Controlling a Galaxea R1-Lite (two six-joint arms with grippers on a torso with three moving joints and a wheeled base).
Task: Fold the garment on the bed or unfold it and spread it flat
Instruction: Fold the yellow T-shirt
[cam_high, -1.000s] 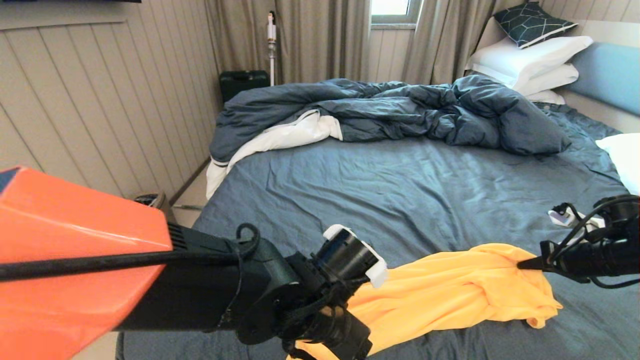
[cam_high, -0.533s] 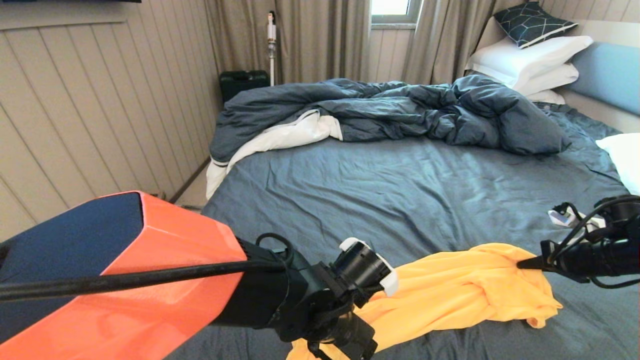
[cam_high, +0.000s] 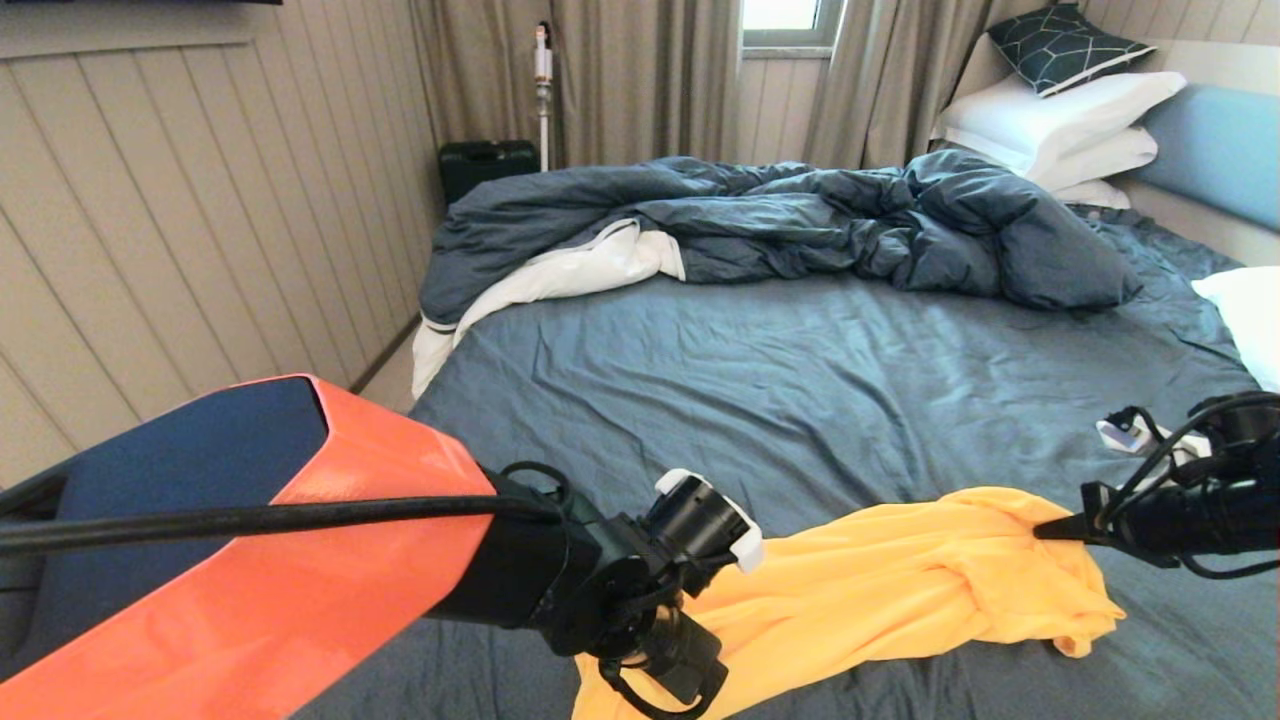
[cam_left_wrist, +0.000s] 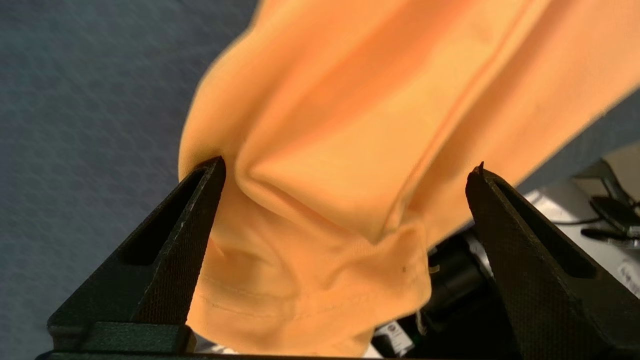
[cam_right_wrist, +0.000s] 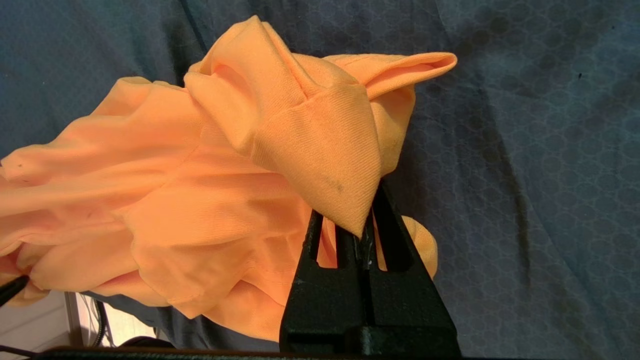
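The yellow shirt (cam_high: 900, 590) is bunched up between the two arms, low over the bed (cam_high: 800, 400). The right end effector (cam_right_wrist: 367, 227) pinches one corner tight. The left end effector (cam_left_wrist: 347, 167) is wide open around the other end. Nothing is flat yet.
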